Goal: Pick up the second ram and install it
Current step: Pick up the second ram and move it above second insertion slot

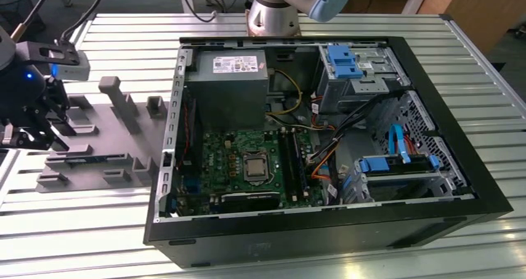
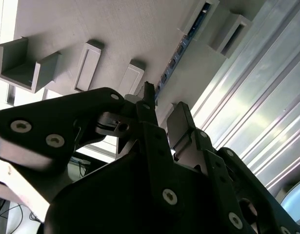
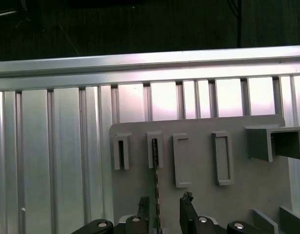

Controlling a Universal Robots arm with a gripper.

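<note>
My gripper (image 3: pixel 165 200): fingers parted, gripping nothing, poised over the grey slotted plastic holder (image 3: pixel 201 165).
Second ram (image 3: pixel 155 161): long thin blue circuit-board stick, on edge in that holder's slots, lined up between my fingers.
Writing: white label (image 1: pixel 235 64) on the grey power-supply box (image 1: pixel 222 97); its print is unreadable.

At the exterior view's left, upright blocks (image 1: pixel 113 94) on the grey fixture plate (image 3: pixel 198 127) are crowding the second ram (image 3: pixel 155 161), leaving only a narrow lane on each side, above which the parted fingers of the gripper (image 3: pixel 164 207) are hovering. Bare table (image 1: pixel 123 48) is lying open far and near. Rightward, the case wall (image 1: pixel 172 125) is blocking the way, and cables (image 1: pixel 329 156) are cluttering the inside.
</note>
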